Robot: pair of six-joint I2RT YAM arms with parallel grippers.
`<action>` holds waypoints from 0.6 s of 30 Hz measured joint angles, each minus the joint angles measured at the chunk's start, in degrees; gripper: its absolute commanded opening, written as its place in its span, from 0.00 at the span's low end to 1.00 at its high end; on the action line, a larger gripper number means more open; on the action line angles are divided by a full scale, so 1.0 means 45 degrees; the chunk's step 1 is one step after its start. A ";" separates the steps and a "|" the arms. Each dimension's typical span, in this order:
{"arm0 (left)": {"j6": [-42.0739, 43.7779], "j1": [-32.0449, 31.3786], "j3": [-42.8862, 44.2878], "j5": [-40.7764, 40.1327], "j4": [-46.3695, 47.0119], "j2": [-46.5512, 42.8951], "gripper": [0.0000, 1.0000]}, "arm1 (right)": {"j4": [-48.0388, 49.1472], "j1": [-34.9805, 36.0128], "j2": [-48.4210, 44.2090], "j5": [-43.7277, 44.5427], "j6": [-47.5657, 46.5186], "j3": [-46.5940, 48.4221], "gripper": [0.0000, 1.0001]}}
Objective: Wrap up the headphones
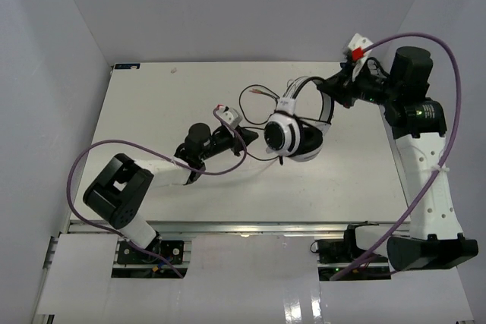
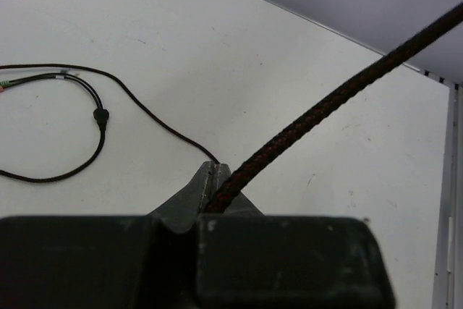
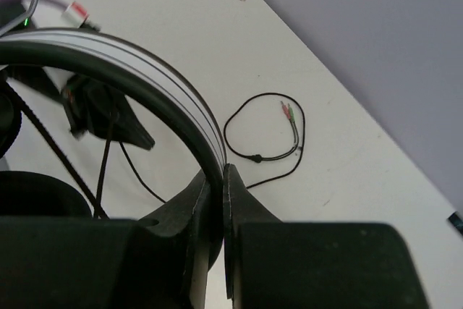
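The headphones [image 1: 295, 136] hang over the middle of the table, white-and-black earcups low and black headband [image 1: 326, 108] above. My right gripper [image 1: 331, 93] is shut on the headband [image 3: 145, 74], its jaws [image 3: 221, 179] pinching the band's edge. My left gripper [image 1: 243, 142] sits just left of the earcups and is shut on the cord. In the left wrist view the braided black cord [image 2: 325, 99] rises taut from the closed jaws [image 2: 215, 173] toward the upper right. The cord's free end lies in a loop [image 2: 101, 117] on the table, plugs [image 3: 288, 111] at its tip.
The white table [image 1: 152, 111] is boxed in by white walls on the left, back and right. A purple robot cable [image 1: 83, 161] arcs over the left arm and another [image 1: 454, 81] over the right arm. The slack cord loop [image 1: 250, 98] lies behind the headphones.
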 measured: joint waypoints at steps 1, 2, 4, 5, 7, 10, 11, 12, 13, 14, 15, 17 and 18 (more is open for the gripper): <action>-0.0218 0.0395 0.0439 0.0729 -0.0547 0.0000 0.00 | -0.0131 0.0474 -0.0267 0.0416 -0.0894 -0.0310 0.08; -0.0418 0.0801 0.0930 0.1403 -0.1313 -0.0030 0.00 | -0.0036 0.0928 -0.0650 0.0941 -0.1719 -0.0905 0.08; -0.0744 0.1512 0.2104 0.2741 -0.3016 -0.0060 0.00 | 0.0186 0.1634 -0.1528 0.2253 -0.3037 -0.2409 0.08; -0.0894 0.1807 0.2730 0.3511 -0.3754 -0.0073 0.00 | 0.0339 0.1859 -0.1918 0.3111 -0.3550 -0.3213 0.08; -0.1124 0.2038 0.3673 0.4646 -0.5028 -0.0183 0.00 | 0.0999 0.2186 -0.2118 0.4705 -0.4283 -0.4307 0.08; -0.1575 0.2082 0.4701 0.6205 -0.6595 -0.0278 0.00 | 0.2483 0.2611 -0.2007 0.6743 -0.4853 -0.5340 0.08; -0.1781 0.2064 0.4993 0.6762 -0.7133 -0.0286 0.01 | 0.3082 0.2805 -0.1981 0.7524 -0.5021 -0.5693 0.08; -0.2169 0.2063 0.5203 0.7211 -0.7521 -0.0268 0.01 | 0.3850 0.3266 -0.2003 0.8412 -0.5145 -0.6127 0.08; -0.2579 0.2063 0.5418 0.7613 -0.7777 -0.0194 0.01 | 0.4776 0.3750 -0.2053 0.9383 -0.5360 -0.6598 0.08; -0.3009 0.2063 0.5609 0.7938 -0.7953 -0.0111 0.03 | 0.5656 0.4292 -0.2037 1.0327 -0.5557 -0.7022 0.08; -0.3489 0.2061 0.5757 0.8188 -0.8069 -0.0024 0.05 | 0.6533 0.4835 -0.1943 1.1221 -0.5741 -0.7395 0.08; -0.4426 0.2012 0.5873 0.8436 -0.8155 0.0095 0.08 | 0.8326 0.5723 -0.1499 1.2894 -0.6071 -0.7939 0.08; -0.4843 0.1972 0.5889 0.8441 -0.8169 0.0122 0.11 | 0.9144 0.6076 -0.1211 1.3683 -0.6190 -0.8108 0.08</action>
